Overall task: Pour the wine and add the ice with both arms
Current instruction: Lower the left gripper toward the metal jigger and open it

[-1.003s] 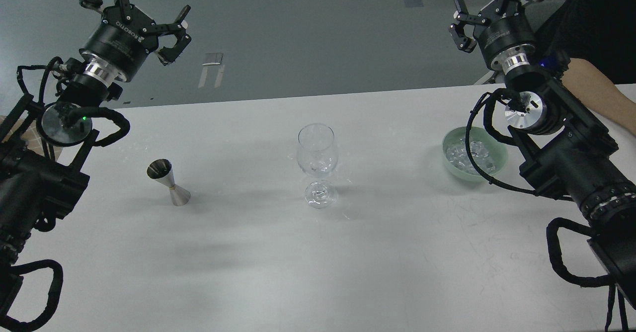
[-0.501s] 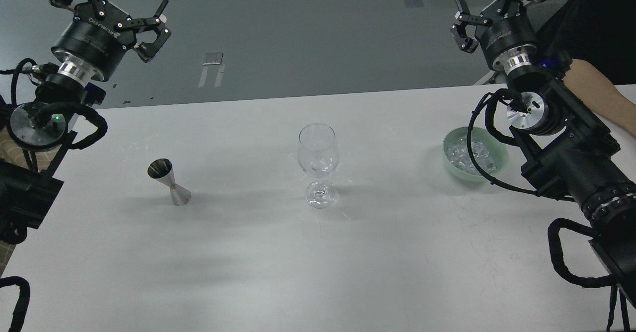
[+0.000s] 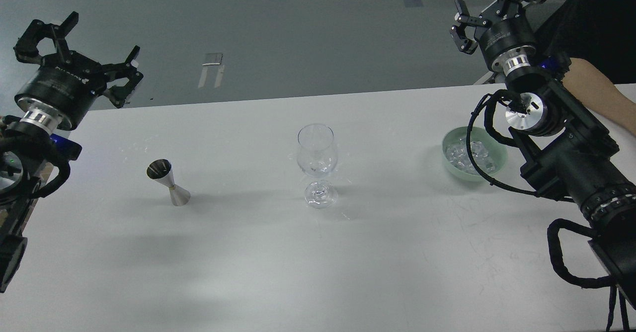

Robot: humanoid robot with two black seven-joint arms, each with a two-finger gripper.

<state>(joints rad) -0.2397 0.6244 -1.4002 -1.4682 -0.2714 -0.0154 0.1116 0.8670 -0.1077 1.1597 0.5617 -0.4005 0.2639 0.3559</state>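
From my seat the white table fills most of the view, far edge running across the upper third with grey floor beyond; loads of bare surface in the front half. My right arm is the big lump along the right side, its cable loop hanging over the pale green bowl; my left arm sits at the left edge, off the table's corner. Left gripper hovers up past the far-left corner, fingers spread wide, holding nothing; right gripper is raised beyond the far-right edge, partly cropped by the top of the view, but I can tell it's spread open. Someone's bare forearm lies on the table's right edge behind my right arm.

Wine glass stands upright dead centre, well apart from everything; steel jigger stands upright to its left, below and right of the left gripper. The ice sits piled in the bowl, well below the right gripper, near my right arm's wrist.
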